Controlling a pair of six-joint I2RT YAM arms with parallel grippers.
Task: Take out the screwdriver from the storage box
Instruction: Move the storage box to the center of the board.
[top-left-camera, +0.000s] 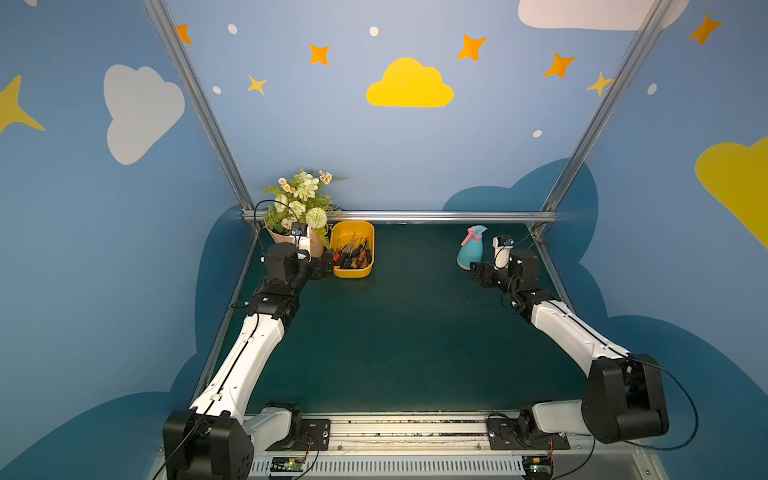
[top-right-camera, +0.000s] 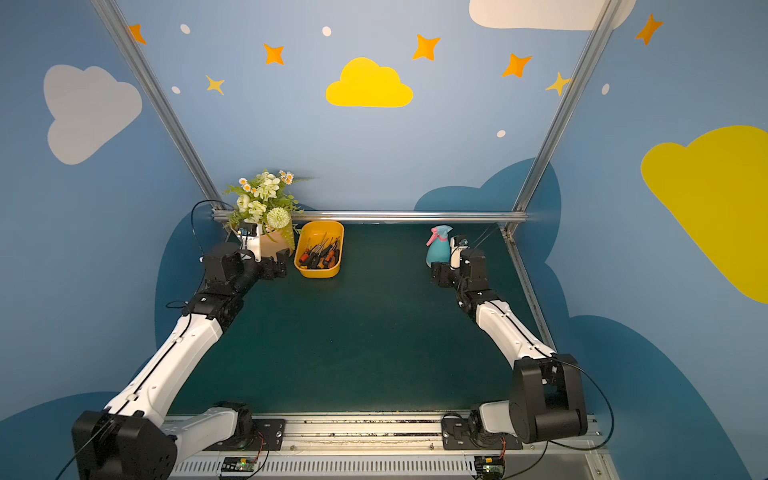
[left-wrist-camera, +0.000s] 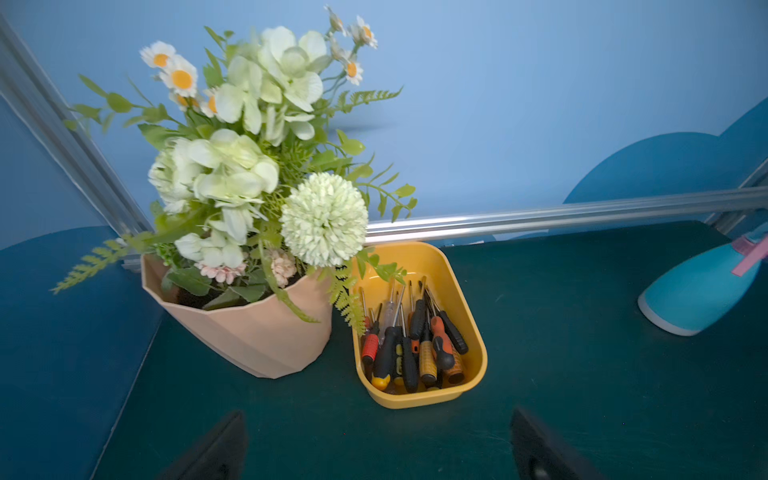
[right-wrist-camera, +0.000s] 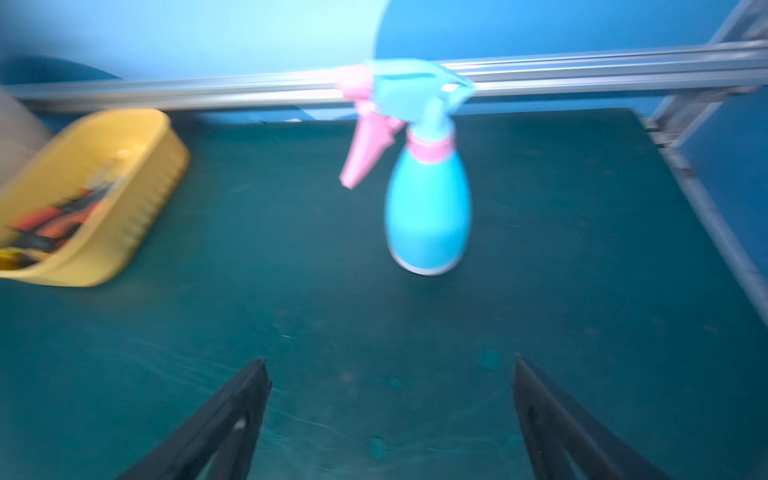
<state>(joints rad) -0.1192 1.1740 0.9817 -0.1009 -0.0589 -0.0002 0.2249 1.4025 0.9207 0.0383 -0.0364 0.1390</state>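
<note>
Screwdrivers (left-wrist-camera: 411, 345) in storage box (left-wrist-camera: 419, 401), left end effector (left-wrist-camera: 378, 417) wide, right end effector (right-wrist-camera: 390, 360) wide, empty

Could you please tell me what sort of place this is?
Probably a staged robot test booth: a green mat framed by aluminium bars, walls painted with clouds and stars, and props like the flowerpot.

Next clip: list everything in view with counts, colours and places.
mat: one, dark green, tabletop
flowerpot: one, peach, far left corner, holding white and green flowers
storage box: one, yellow, far left, beside the flowerpot
screwdrivers: several, black, orange and yellow handles, piled in the storage box
spray bottle: one, blue with pink trigger, upright, far right
left claw: one, black, open, empty, near the storage box
right claw: one, black, open, empty, near the spray bottle
</note>
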